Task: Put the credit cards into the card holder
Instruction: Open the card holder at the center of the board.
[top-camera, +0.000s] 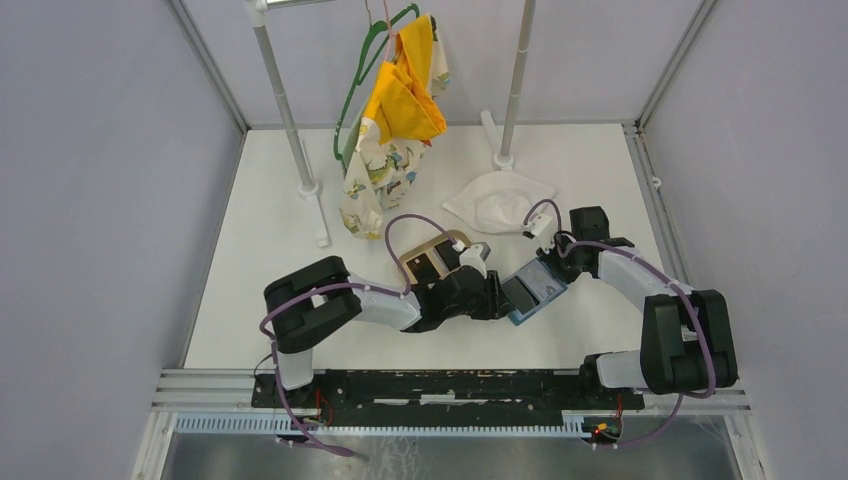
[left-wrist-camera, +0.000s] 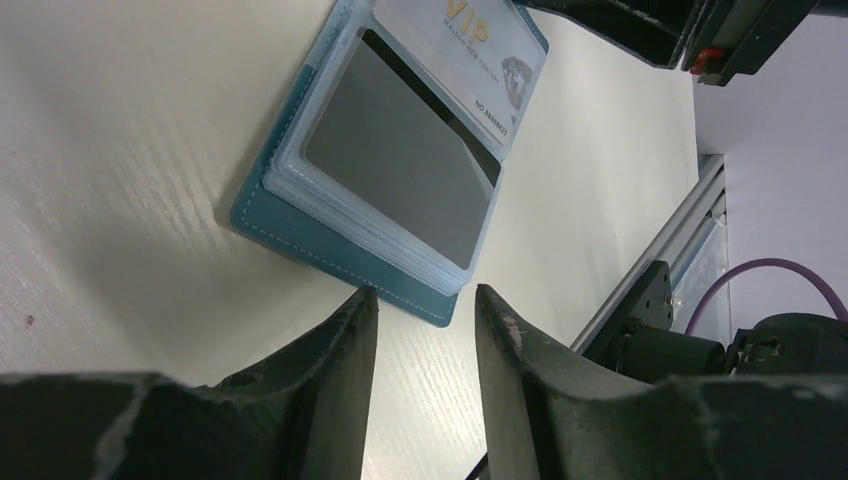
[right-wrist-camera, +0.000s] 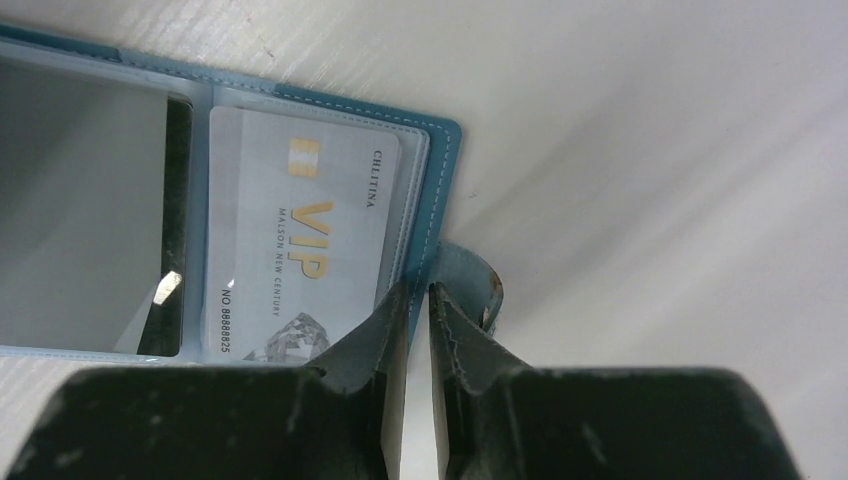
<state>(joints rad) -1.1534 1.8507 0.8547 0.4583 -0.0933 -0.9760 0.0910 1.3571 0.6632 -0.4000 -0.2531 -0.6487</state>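
The card holder (top-camera: 545, 287) lies open on the desk (top-camera: 610, 190), right of centre toward the near edge, with a dark card (left-wrist-camera: 400, 170) in 1 sleeve. The left gripper (left-wrist-camera: 427, 296) hangs half open and empty beside its corner. The right gripper (right-wrist-camera: 421, 292) is nearly closed at its edge; whether it grips, I cannot tell.

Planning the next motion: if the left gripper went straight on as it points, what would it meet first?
Likely the near blue edge of the open card holder, lying just ahead of the left gripper; depth is unclear.
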